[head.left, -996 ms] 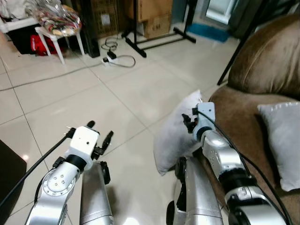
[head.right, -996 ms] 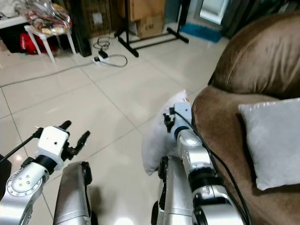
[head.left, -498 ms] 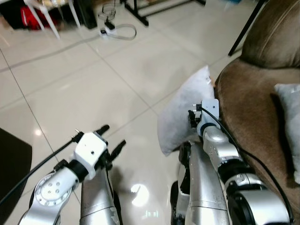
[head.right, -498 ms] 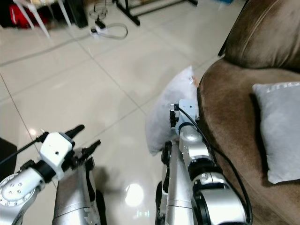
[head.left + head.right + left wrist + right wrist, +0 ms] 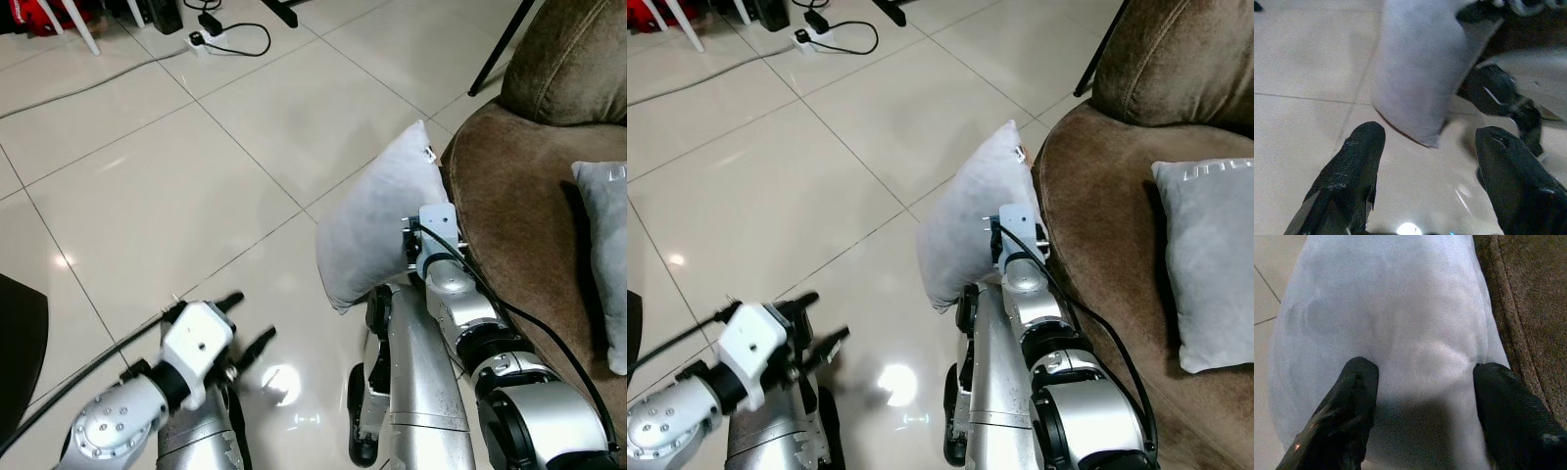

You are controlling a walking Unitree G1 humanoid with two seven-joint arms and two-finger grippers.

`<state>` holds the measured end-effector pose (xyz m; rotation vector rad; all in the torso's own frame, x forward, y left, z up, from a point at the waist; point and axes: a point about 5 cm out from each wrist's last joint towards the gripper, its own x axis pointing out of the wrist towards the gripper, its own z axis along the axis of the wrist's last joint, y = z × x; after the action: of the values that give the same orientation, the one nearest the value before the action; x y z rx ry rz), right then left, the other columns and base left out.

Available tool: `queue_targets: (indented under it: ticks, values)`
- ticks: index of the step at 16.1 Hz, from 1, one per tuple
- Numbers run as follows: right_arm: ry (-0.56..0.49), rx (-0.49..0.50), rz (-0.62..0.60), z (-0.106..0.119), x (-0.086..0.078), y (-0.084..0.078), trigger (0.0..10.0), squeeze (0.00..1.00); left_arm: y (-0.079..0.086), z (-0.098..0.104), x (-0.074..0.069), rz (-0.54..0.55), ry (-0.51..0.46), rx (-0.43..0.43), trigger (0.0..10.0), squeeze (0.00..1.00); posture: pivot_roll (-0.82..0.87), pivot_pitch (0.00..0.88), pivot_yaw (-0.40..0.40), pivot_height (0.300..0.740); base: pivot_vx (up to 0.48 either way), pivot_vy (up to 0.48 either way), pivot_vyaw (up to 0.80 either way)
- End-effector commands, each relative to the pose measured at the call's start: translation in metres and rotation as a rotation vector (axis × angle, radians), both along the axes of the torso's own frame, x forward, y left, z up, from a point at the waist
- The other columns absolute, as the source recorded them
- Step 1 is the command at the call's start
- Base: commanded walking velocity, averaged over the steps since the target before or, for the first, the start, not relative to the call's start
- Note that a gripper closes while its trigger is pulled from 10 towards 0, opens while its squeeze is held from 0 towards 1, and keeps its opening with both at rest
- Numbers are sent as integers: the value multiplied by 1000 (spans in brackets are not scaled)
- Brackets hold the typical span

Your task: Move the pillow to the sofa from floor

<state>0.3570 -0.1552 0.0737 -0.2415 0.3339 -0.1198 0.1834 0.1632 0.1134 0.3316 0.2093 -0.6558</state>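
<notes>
1. Right hand (image 5: pixel 1418 396) is up against the pillow (image 5: pixel 377 220) with its two fingers (image 5: pixel 1347 401) spread wide on the fabric — not yet pinching it, so it has hold of nothing.
2. Pillow stands on edge on the floor (image 5: pixel 167 186), leaning against the front of the sofa (image 5: pixel 519 215); that lean is probably what keeps it upright.
3. Left hand (image 5: pixel 1425 161) hangs low over the tiles, fingers well apart and empty, aimed at the pillow's lower corner — likely placed to take the other side.
4. A second pillow (image 5: pixel 602 255) already lies on the sofa seat, so the free room is nearer the seat's front edge.
5. My judgement: the grasp is only starting; the soft cover will bunch, so the fingers need a deep bite before lifting.
</notes>
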Motion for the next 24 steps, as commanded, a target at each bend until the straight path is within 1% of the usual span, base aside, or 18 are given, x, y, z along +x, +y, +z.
queue_targets:
  ticks: [1,5,9,13,17,18,21,22,24]
  values:
    - [30,-21,10,-7,-3,1,0,0,-4,-1,-5,-31,23,9,10000,0,5,307,-44,440,0,0,0]
    - [39,-30,32,-10,-5,8,0,0,-6,-2,-4,-44,40,10,10000,0,5,301,-43,440,0,0,0]
    - [56,-30,42,-12,-5,9,0,0,-7,-4,-6,-62,67,6,10000,0,4,290,-52,440,0,0,0]
    - [68,-32,50,-14,-6,10,0,0,-8,-5,-7,-57,72,2,10000,0,7,281,-67,440,0,0,0]
    - [78,-16,66,-17,-7,18,0,0,-8,-6,-10,-60,89,-3,10000,0,14,275,-78,440,0,0,0]
    - [80,-11,78,-17,-7,21,0,0,-7,-7,-10,-63,99,-5,10000,0,14,272,-81,440,0,0,0]
    - [79,5,88,-16,-6,23,0,0,-7,-9,-8,-53,96,-7,10000,0,13,246,-85,440,0,0,0]
    - [68,68,123,-15,-6,30,0,0,-7,-8,-7,-23,79,-14,10000,0,13,224,-90,440,0,0,0]
    - [56,139,176,-13,-5,39,0,0,-5,-9,-5,-2,68,-10,10000,0,14,198,-97,440,0,0,0]
